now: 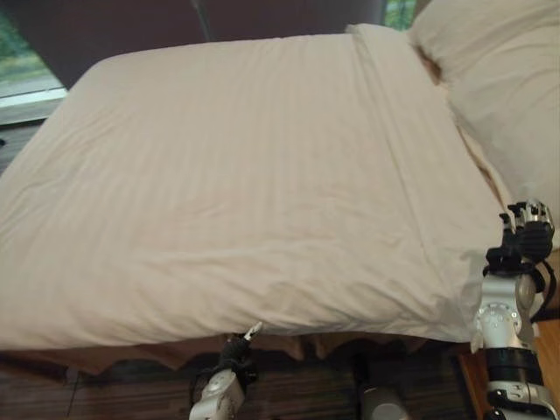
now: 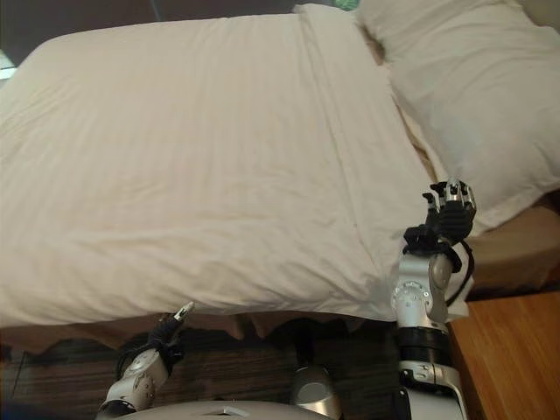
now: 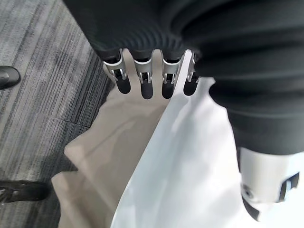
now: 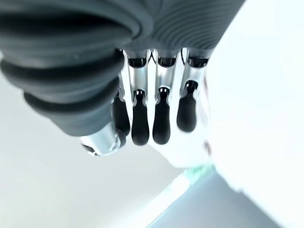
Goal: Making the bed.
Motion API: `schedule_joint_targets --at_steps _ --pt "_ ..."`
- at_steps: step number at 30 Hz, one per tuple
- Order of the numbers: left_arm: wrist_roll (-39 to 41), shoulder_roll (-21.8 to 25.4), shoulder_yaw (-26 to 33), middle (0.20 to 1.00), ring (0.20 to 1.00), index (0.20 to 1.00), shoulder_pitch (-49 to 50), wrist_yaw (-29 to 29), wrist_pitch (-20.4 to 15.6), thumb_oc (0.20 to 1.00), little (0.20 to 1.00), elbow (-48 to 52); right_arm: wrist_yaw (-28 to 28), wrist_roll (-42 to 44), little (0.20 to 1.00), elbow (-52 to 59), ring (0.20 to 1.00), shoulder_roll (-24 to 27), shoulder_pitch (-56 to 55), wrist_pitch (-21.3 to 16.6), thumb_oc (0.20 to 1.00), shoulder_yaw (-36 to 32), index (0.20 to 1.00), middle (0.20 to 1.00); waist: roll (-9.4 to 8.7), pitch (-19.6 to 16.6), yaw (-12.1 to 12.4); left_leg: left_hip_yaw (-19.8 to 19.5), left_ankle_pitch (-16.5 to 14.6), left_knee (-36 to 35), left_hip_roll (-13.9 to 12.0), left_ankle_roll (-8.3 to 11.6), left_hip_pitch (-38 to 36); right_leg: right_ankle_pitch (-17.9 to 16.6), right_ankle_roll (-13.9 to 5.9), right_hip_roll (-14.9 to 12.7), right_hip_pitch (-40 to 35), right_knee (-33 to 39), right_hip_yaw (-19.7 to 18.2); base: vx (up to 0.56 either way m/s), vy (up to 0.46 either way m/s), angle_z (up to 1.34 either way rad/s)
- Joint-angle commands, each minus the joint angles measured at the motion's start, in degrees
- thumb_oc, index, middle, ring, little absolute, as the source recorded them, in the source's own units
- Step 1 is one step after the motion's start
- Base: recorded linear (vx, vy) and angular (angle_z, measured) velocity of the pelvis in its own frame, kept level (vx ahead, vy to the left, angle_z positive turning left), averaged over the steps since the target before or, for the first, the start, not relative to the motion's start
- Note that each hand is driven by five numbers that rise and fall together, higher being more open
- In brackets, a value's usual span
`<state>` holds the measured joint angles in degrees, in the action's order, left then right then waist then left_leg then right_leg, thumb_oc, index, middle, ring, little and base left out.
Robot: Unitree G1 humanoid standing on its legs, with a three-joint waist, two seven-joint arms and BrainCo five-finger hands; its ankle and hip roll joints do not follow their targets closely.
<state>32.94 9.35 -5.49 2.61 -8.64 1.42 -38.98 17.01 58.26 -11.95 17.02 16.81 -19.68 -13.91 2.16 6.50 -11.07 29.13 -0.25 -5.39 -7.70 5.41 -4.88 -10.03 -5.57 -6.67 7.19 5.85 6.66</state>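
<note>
left hand (image 3: 152, 80) fingers straight beside duvet (image 1: 227, 184) edge, right hand (image 2: 448, 214) relaxed, empty

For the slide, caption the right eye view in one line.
White duvet spread over the bed, pillow at its head, right hand raised beside the near corner.

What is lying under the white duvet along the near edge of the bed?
Below the duvet edge a tan bed skirt hangs toward the dark carpet. The mattress and any sheet are covered, so they cannot be seen there.

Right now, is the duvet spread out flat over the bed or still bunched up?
Spread out. The duvet lies flat across the mattress with light wrinkles, its near edge hanging over the side, a folded band toward the pillow.
</note>
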Motion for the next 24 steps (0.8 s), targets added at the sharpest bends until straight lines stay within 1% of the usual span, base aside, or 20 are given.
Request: schedule_joint_targets --at_steps 1,2,4,5,6,9,11,13,15,17,18,20,21,24 --pt "1.77 3.09 -0.5 1.0 1.0 1.0 -2.07 1.68 -1.56 1.0 1.0 0.72 -0.61 3.07 0.2 -1.79 0.2 2.04 4.46 -5.96 0.2 -3.96 0.2 0.2 -1.24 0.64 -0.64 -2.77 3.42 0.39 -3.32 3.81 0.14 2.73 -3.32 -3.01 -1.73 -0.85 1.75 -0.02 -0.039 0.11" --pt "1.96 3.13 -0.84 1.0 1.0 1.0 -2.3 1.97 -1.68 1.0 1.0 0.43 -0.12 3.5 0.2 -2.68 0.2 2.11 6.25 -6.38 0.2 -3.76 0.2 0.2 -0.8 0.94 -0.34 -3.0 3.6 0.39 -3.34 3.87 0.61 2.77 -3.32 -3.1 -1.48 -0.85 1.89 -0.08 -0.052 0.11" --pt "2.48 3.26 -2.59 1.0 1.0 1.0 -4.34 1.86 -2.4 1.0 1.0 0.24 2.73 1.11 0.2 -4.48 0.2 3.2 9.89 -7.32 0.2 -3.57 0.2 0.2 0.93 3.48 -0.35 -3.69 4.26 0.39 -3.31 3.97 2.6 2.42 -3.23 -3.39 0.28 -0.85 1.6 -0.15 -0.051 0.15" --pt "2.48 3.23 -2.58 1.0 1.0 1.0 -4.44 1.86 -2.41 1.0 1.0 0.2 2.77 1.08 0.2 -4.5 0.2 3.24 9.98 -7.31 0.2 -3.57 0.2 0.2 0.98 3.49 -0.38 -3.73 4.28 0.39 -3.32 3.96 2.68 2.41 -3.23 -3.38 0.34 -0.85 1.63 -0.18 0.008 0.16" --pt "3.67 3.31 -4.12 1.0 1.0 1.0 -6.32 1.54 -3.39 1.0 1.0 -0.3 5.29 -0.03 0.2 -6.35 0.2 5.47 13.67 -8.1 0.2 -3.69 0.2 0.2 3.09 5.62 -1.03 -3.89 4.73 0.39 -2.82 3.87 4.18 2.13 -3.33 -3.92 1.89 -0.85 1.04 -0.11 0.012 0.16" --pt "5.48 3.44 -5.72 1.0 1.0 1.0 -7.6 2.02 -4.39 1.0 1.0 0.64 8.6 -1.91 0.2 -10.9 0.2 10.66 17.53 -7.26 0.2 -4.88 0.2 0.2 6.84 7.56 -2.05 -3.65 4.77 0.39 -1.95 3.82 5.39 2.38 -3.7 -4.85 3.22 -0.85 0.52 -0.06 0.019 0.16" --pt "6.39 3.15 -6.22 1.0 1.0 1.0 -8.05 2.03 -5.16 1.0 1.0 0.97 9.29 -3.16 0.2 -13.22 0.2 10.74 18.13 -6.03 0.2 -3.83 0.2 0.2 9.14 8.74 -2.96 -3.17 4.94 0.39 -1.42 3.73 6.56 2.23 -4.0 -5.18 4.92 -0.85 -0.44 -0.03 0.009 0.05" --pt "6.81 3.2 -5.88 1.0 1.0 1.0 -8.52 2.14 -5.59 1.0 1.0 0.46 8.42 -2.8 0.2 -17.73 0.2 9.72 17.48 -4.08 0.2 -2.61 0.2 0.2 11.07 9.38 -3.75 -2.14 4.89 0.39 -1.12 3.66 7.57 1.81 -4.09 -5.09 6.77 -0.85 -1.73 -0.03 0.016 -0.24" --pt "6.97 3.16 -5.45 1.0 1.0 1.0 -8.84 2.06 -5.75 1.0 1.0 -0.53 8.13 -2.27 0.2 -21.61 0.2 8.78 15.54 -2.98 0.2 -3.47 0.2 0.2 12.34 9.76 -4.56 -1.75 4.8 0.39 -1.05 3.62 8.17 1.56 -4.21 -5.04 7.94 -0.85 -2.41 0.0 0.004 -0.26" --pt "8.52 2.66 -4.58 1.0 1.0 1.0 -9.15 2.01 -5.8 1.0 1.0 -2.98 7.38 0.2 0.2 -24.65 0.2 7.03 13.06 -3.39 0.2 -5.85 0.2 0.2 13.64 9.62 -5.59 -1.36 4.43 0.39 -0.8 3.56 8.69 1.39 -4.3 -4.93 9.03 -0.85 -2.93 0.03 0.019 -0.29" --pt "9.72 2.42 -3.63 1.0 1.0 1.0 -9.84 1.92 -5.87 1.0 1.0 -4.9 6.53 1.88 0.2 -26.27 0.2 5.85 10.65 -3.5 0.2 -7.81 0.2 0.2 14.33 9.32 -6.58 -1.12 4.17 0.39 -0.7 3.56 8.78 1.29 -4.3 -4.89 9.46 -0.85 -3.22 0.04 0.011 -0.19" --pt "9.81 2.49 -3.73 1.0 1.0 1.0 -9.93 2.07 -5.98 1.0 1.0 -5.19 6.13 2.19 0.2 -26.43 0.2 5.89 10.5 -3.54 0.2 -7.9 0.2 0.2 14.33 9.13 -6.49 -1.14 4.15 0.39 -0.7 3.55 8.9 1.3 -4.31 -4.9 9.57 -0.85 -3.19 0.03 0.011 -0.09" --pt "10.82 2.26 -2.89 1.0 1.0 1.0 -10.7 1.8 -6.0 1.0 1.0 -6.8 4.72 4.08 0.2 -29.09 0.2 5.27 6.89 -2.84 0.2 -10.01 0.2 0.2 14.72 8.62 -7.64 -1.01 3.73 0.39 -0.6 3.5 8.73 1.32 -4.3 -4.91 9.69 -0.85 -3.25 0.05 0.023 0.04" --pt "11.76 1.72 -1.8 1.0 1.0 1.0 -11.3 1.09 -5.75 1.0 1.0 -8.38 3.19 5.24 0.2 -32.2 0.2 4.89 1.71 -1.38 0.2 -11.68 0.2 0.2 14.36 7.96 -9.34 -0.59 3.06 0.39 -0.53 3.39 7.76 1.5 -4.14 -4.71 9.09 -0.85 -3.42 0.05 0.018 0.0"
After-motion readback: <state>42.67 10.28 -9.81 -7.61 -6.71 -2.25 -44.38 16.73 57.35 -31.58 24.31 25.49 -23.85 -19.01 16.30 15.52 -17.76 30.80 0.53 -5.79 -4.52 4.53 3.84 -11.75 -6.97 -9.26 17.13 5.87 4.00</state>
